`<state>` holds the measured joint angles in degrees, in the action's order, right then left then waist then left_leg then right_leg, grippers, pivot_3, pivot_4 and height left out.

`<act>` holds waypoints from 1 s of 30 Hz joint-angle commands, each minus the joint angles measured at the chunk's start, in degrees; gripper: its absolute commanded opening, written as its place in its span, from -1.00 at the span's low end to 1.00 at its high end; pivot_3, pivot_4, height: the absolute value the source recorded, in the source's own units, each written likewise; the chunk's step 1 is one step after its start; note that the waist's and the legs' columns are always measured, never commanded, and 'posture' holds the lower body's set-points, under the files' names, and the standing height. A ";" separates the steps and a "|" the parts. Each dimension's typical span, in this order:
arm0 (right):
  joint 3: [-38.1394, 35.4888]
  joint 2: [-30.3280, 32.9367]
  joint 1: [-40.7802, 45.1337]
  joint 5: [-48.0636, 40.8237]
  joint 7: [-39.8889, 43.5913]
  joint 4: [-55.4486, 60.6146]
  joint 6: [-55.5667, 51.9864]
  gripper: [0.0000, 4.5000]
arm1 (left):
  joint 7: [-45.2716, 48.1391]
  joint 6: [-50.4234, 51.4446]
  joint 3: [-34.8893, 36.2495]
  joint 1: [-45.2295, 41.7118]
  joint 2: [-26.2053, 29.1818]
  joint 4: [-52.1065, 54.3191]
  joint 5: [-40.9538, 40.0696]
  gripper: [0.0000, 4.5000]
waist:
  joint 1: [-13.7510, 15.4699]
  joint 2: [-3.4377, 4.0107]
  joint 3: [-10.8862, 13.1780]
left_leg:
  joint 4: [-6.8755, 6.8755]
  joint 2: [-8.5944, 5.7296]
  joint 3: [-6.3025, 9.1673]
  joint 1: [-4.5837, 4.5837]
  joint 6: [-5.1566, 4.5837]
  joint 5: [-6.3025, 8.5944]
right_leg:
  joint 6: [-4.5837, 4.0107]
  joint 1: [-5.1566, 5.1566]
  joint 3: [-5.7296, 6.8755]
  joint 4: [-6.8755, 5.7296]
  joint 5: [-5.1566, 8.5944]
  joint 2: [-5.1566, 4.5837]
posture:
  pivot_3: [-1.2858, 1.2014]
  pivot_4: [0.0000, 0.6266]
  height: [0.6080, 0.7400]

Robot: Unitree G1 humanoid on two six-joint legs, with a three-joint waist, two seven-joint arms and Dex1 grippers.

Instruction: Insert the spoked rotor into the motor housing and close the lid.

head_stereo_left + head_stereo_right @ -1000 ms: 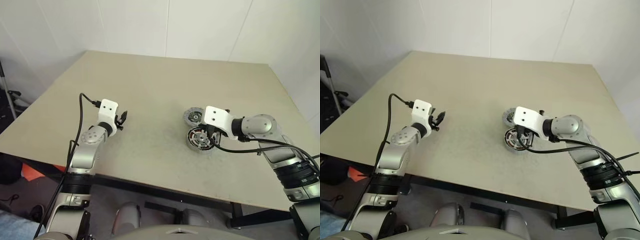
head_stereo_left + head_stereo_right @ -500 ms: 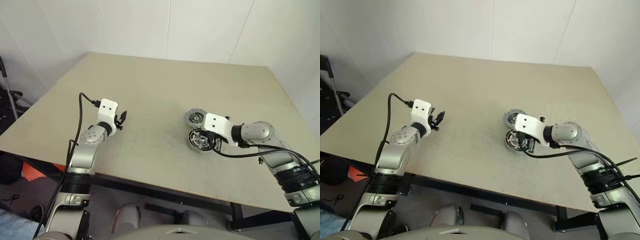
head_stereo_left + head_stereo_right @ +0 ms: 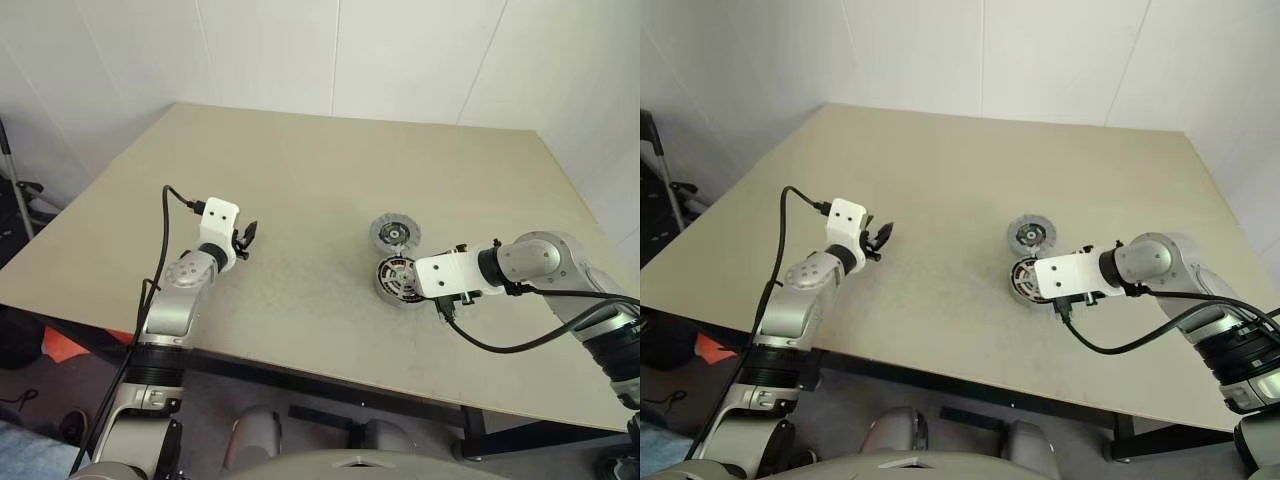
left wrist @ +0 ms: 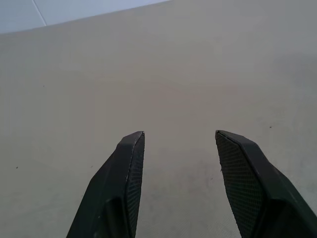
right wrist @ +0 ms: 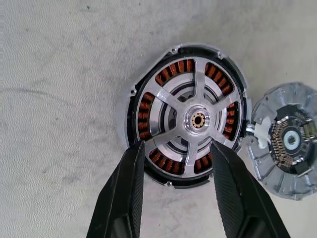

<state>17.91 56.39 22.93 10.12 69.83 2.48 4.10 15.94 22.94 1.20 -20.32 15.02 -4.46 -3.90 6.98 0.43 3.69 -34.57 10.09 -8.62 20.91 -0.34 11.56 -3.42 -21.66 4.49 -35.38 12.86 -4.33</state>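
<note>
**Right gripper released above seated rotor**

The right gripper [image 5: 176, 148] stands parted and empty, its fingers [image 5: 130, 188] hovering over the near rim of the motor housing [image 5: 130, 106]; contact cannot be confirmed. The spoked rotor [image 5: 198, 119] sits inside the housing, copper windings visible between its spokes. The lid [image 5: 285, 141] lies on the table [image 3: 300, 180], edge just beside the housing at 3 o'clock in the right wrist view. From the head camera, the lid [image 3: 394, 234] lies at 12 o'clock of the housing. The left gripper [image 4: 179, 144] is spread, empty, over bare table, well apart from the parts.
</note>
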 commanded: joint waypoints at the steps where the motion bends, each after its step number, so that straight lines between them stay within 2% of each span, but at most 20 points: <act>1: -0.74 1.01 -0.44 -0.68 1.73 2.51 0.85 0.00 | -0.42 -1.05 0.59 -0.21 0.33 1.88 0.10 0.07 | 0.00 0.00 0.00 | 0.00 0.00 0.00 0.02 -0.01 0.00 | -0.03 0.00 0.00 0.00 -0.02 0.00 | 0.03 -1.00 1.00; 13: -4.51 4.27 -2.67 -4.43 4.83 10.71 -4.47 0.00 | -0.38 -1.17 0.38 -0.30 0.11 1.36 0.07 0.07 | 0.08 0.00 0.00 | 0.00 0.01 0.00 0.09 -0.02 0.00 | -0.04 -0.09 0.00 0.01 -0.02 0.00 | 0.03 -1.00 1.00; 20: -1.89 3.09 -4.60 -0.28 2.57 5.08 -1.53 0.00 | -0.49 -1.19 0.22 -0.26 -0.31 1.34 0.12 0.07 | 0.05 0.00 0.00 | -0.01 0.00 0.00 0.08 -0.01 0.00 | 0.11 -0.09 0.00 0.01 0.06 0.00 | 0.03 -1.00 1.00; 30: 0.01 1.10 -1.19 3.46 1.35 -3.03 3.30 0.00 | -0.69 -0.96 0.68 0.40 0.04 1.94 0.04 0.07 | 0.02 0.00 0.00 | -0.02 -0.01 0.00 0.10 -0.01 0.00 | -0.04 -0.11 0.00 0.01 -0.03 0.00 | 0.03 -1.00 1.00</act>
<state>17.78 57.85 20.80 13.23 71.10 -0.36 6.53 15.69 22.90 0.98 -19.62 14.57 -4.44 -3.86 7.01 0.43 3.69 -34.59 10.08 -8.62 21.01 -0.36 11.56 -3.47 -21.77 4.49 -35.37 12.84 -4.33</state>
